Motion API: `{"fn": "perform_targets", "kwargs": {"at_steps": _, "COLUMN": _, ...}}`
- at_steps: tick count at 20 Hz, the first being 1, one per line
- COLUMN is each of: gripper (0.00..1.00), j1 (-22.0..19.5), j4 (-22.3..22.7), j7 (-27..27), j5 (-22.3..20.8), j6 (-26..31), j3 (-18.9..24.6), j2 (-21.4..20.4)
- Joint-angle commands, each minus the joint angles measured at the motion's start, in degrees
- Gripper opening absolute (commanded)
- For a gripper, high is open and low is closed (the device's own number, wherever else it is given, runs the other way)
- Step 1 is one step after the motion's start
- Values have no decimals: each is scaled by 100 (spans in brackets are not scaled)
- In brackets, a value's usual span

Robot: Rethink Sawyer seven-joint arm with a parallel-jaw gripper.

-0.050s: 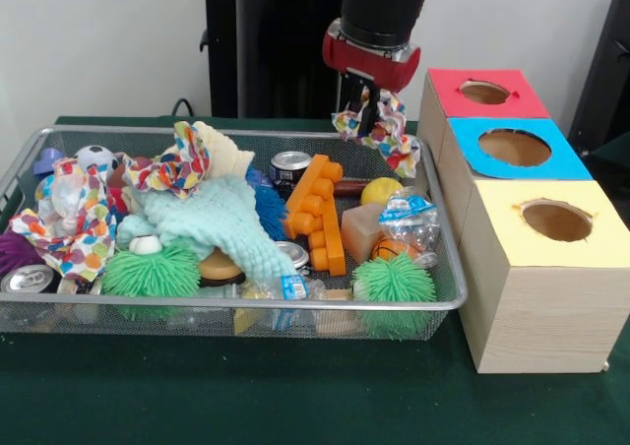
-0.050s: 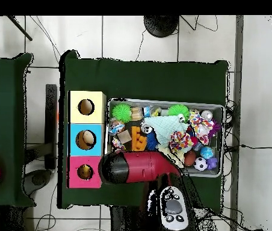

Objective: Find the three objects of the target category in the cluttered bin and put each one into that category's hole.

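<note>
Green cloth covers the counter; end effector (image 1: 372, 113) grips a polka-dot cloth (image 1: 386, 130) above the bin's (image 1: 246, 307) corner beside the red box (image 1: 472, 95). Next, likely carrying it over a hole.

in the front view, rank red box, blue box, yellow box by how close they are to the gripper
Gripper hangs at the bin's far right corner, holding a patterned cloth.
1. Red box, right beside it.
2. Blue box, farther right, nearer the camera.
3. Yellow box, nearest the camera.

Front view: low, close on bin (image 1: 448, 302). Overhead: high, straight down. Both share bin.
</note>
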Motion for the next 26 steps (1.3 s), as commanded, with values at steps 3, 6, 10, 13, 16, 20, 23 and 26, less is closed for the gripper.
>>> {"fn": "perform_targets", "kwargs": {"at_steps": 3, "gripper": 0, "j1": 125, "j4": -627, "j7": 63, "j5": -445, "j6": -322, "j3": 22, "j2": 338}}
{"fn": "perform_targets", "kwargs": {"at_steps": 6, "gripper": 0, "j1": 251, "j4": -740, "j7": 205, "j5": -582, "j6": -559, "j3": -159, "j2": 601}}
{"fn": "perform_targets", "kwargs": {"at_steps": 10, "gripper": 0, "j1": 317, "j4": -783, "j7": 214, "j5": -632, "j6": -575, "j3": -251, "j2": 707}}
{"fn": "perform_targets", "kwargs": {"at_steps": 13, "gripper": 0, "j1": 355, "j4": -906, "j7": 163, "j5": -669, "j6": -513, "j3": -312, "j2": 787}}
{"fn": "perform_targets", "kwargs": {"at_steps": 16, "gripper": 0, "j1": 266, "j4": -890, "j7": -35, "j5": -688, "j6": -379, "j3": -219, "j2": 812}}
{"fn": "perform_targets", "kwargs": {"at_steps": 20, "gripper": 100, "j1": 175, "j4": -791, "j7": -101, "j5": -689, "j6": -330, "j3": -144, "j2": 813}}
{"fn": "perform_targets", "kwargs": {"at_steps": 23, "gripper": 100, "j1": 241, "j4": -799, "j7": -23, "j5": -746, "j6": -429, "j3": -236, "j2": 856}}
{"fn": "perform_targets", "kwargs": {"at_steps": 26, "gripper": 100, "j1": 257, "j4": -831, "j7": 158, "j5": -634, "j6": -620, "j3": -207, "j2": 991}}
